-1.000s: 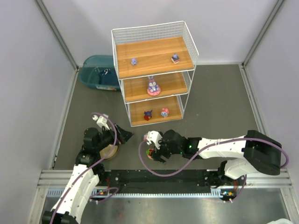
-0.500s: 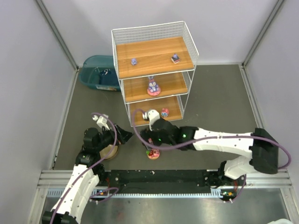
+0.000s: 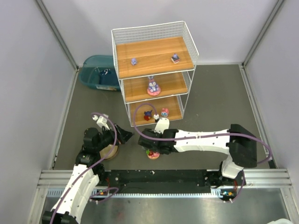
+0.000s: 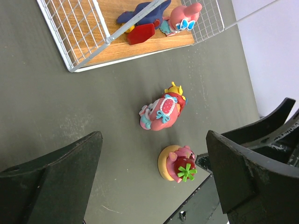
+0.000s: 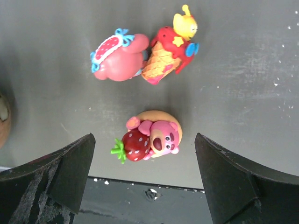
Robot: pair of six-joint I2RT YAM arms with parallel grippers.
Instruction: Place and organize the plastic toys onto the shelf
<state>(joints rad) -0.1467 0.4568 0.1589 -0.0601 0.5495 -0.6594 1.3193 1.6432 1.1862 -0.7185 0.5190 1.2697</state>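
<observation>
The shelf (image 3: 154, 52) holds toys on all three boards, among them a purple-eared bunny (image 3: 153, 87) on the middle one. On the table in front of it lie three plastic toys. One is a pink bear hugging a strawberry on a tan disc (image 5: 152, 137) (image 4: 177, 163) (image 3: 153, 153). The others are a pink figure with blue bows and a red figure with a yellow top (image 5: 140, 53) (image 4: 161, 112) on a cone. My right gripper (image 5: 145, 140) (image 3: 147, 141) hovers open above the strawberry bear, its fingers either side of it and apart from it. My left gripper (image 4: 154, 137) (image 3: 123, 135) is open and empty, left of all three toys.
A tan round bowl (image 3: 110, 151) sits under my left wrist. A teal bin (image 3: 99, 72) stands left of the shelf. The shelf's bottom board (image 4: 84, 28) carries a dark blue and red toy (image 4: 140, 18) and a pink one (image 4: 182, 16). The black base rail runs just in front of the bear.
My right gripper has risen off the strawberry bear and shifted toward the shelf, its forearm swinging left. The bear stays on the table. The left arm has not moved.
</observation>
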